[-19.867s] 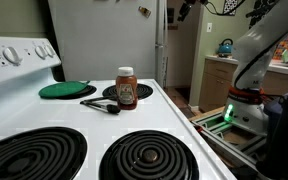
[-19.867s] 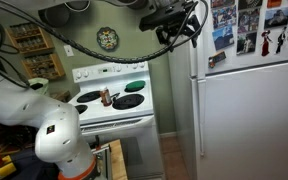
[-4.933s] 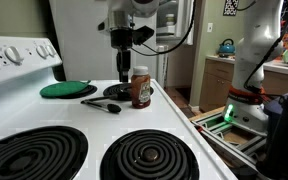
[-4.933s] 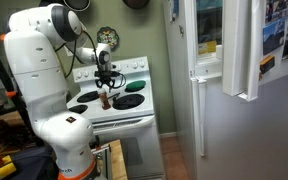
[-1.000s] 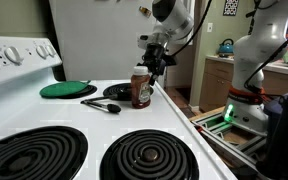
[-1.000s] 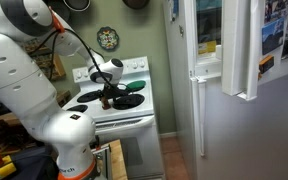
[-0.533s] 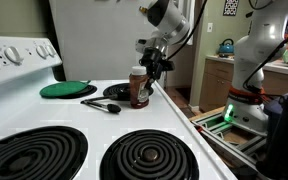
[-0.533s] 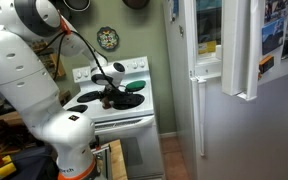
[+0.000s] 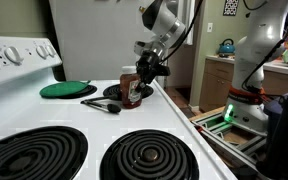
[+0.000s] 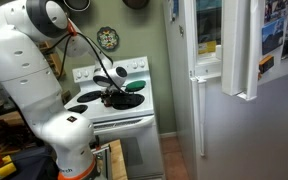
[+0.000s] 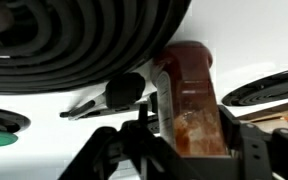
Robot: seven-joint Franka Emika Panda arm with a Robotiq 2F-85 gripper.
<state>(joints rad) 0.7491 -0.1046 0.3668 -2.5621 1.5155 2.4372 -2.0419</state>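
Observation:
A clear jar of reddish-brown sauce (image 9: 131,93) with a white cap stands on the white stove top (image 9: 84,118) near its far right corner and leans to the left. My gripper (image 9: 137,80) reaches in from the right and is closing on it. In the wrist view the jar (image 11: 192,95) fills the gap, with a black finger (image 11: 240,135) at each side. In an exterior view from farther off, the gripper (image 10: 110,96) and jar sit beside the stove's front right burner.
A black utensil (image 9: 102,104) lies just left of the jar, and a green round pad (image 9: 67,90) beyond it. Two coil burners (image 9: 149,155) occupy the front of the stove. The control panel (image 9: 14,52) rises at the left. The fridge door (image 10: 229,60) stands open.
The jaws are closing from wide open onto the jar. The jar, upright half a second ago, now leans left and has shifted slightly left.

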